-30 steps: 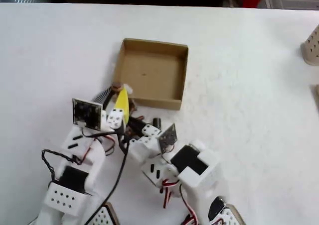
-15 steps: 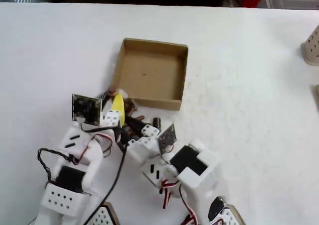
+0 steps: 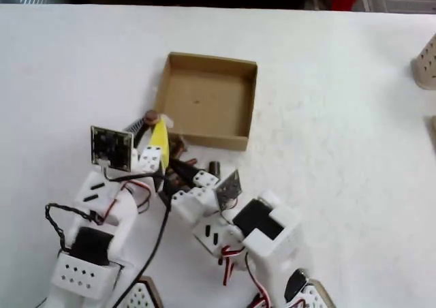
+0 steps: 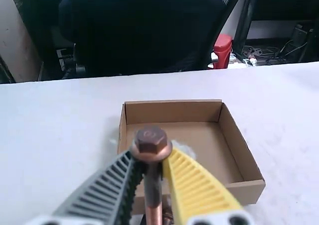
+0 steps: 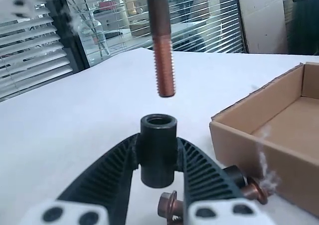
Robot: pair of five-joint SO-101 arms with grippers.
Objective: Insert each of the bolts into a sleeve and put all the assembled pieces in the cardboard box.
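Note:
My left gripper (image 4: pixel 149 158), with one grey and one yellow finger (image 4: pixel 194 185), is shut on a copper bolt (image 4: pixel 151 145) held head up. In the high view this bolt (image 3: pixel 150 117) sits just off the cardboard box's (image 3: pixel 208 63) near left corner. My right gripper (image 5: pixel 158 145) is shut on a black sleeve (image 5: pixel 158 155) standing upright with its bore open. The bolt's threaded tip (image 5: pixel 160 46) hangs a short way above the sleeve's mouth, apart from it. The box (image 5: pixel 279 135) lies beside them and holds nothing.
Loose copper bolts (image 5: pixel 249 187) lie on the table under the right gripper, by the box's front wall. Another dark sleeve (image 3: pixel 214 167) stands before the box. A beige object (image 3: pixel 426 63) sits at the far right edge.
My left gripper has shifted slightly to the left with the bolt in it. The right arm has kept still with the sleeve.

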